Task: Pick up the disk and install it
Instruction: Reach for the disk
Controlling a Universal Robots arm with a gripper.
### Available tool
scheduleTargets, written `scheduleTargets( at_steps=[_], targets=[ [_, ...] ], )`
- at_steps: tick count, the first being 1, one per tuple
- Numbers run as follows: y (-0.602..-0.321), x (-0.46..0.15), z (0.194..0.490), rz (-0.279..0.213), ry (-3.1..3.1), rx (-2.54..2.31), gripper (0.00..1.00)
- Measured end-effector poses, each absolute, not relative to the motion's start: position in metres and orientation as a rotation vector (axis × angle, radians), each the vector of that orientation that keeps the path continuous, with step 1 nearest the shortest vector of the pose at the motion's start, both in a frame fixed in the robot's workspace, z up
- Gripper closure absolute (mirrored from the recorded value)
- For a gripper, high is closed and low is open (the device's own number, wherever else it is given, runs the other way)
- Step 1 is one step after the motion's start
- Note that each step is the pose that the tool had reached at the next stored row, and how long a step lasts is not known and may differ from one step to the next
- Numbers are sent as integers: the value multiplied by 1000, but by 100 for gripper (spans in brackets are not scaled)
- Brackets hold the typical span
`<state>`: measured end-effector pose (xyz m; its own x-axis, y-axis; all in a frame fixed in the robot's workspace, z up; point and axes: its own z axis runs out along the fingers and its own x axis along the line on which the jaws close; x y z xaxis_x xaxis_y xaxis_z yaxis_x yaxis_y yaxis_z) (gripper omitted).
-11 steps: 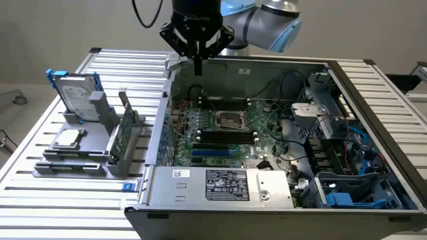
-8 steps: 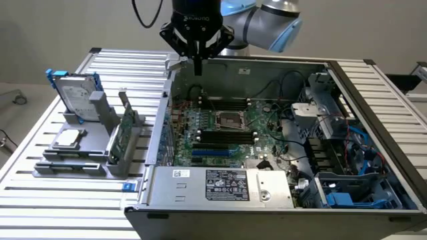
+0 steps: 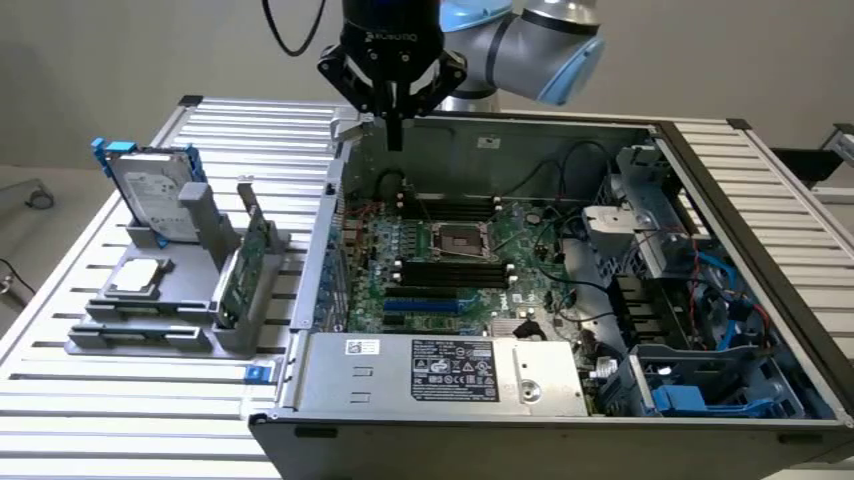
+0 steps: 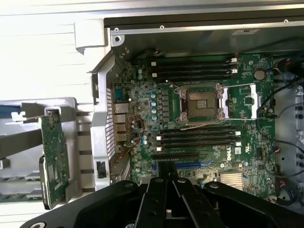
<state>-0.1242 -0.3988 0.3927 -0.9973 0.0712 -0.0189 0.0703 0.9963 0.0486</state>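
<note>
Disk (image 3: 150,192) upright in grey rack (image 3: 139,336)

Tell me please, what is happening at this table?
The robot's pincer, shut and empty, hangs over an open computer case, above its motherboard. The disk stands upright and untouched in a grey holder at the exterior view's left, outside the case.

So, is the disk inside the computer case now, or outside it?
Outside. The disk stands upright in the grey rack beside the open case.
</note>
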Motion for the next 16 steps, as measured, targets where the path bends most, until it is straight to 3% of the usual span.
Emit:
scheduleTargets(
  at_steps=[16],
  targets=[
    [-398, -197, 392, 75, 3122, 111, 89]
  ],
)
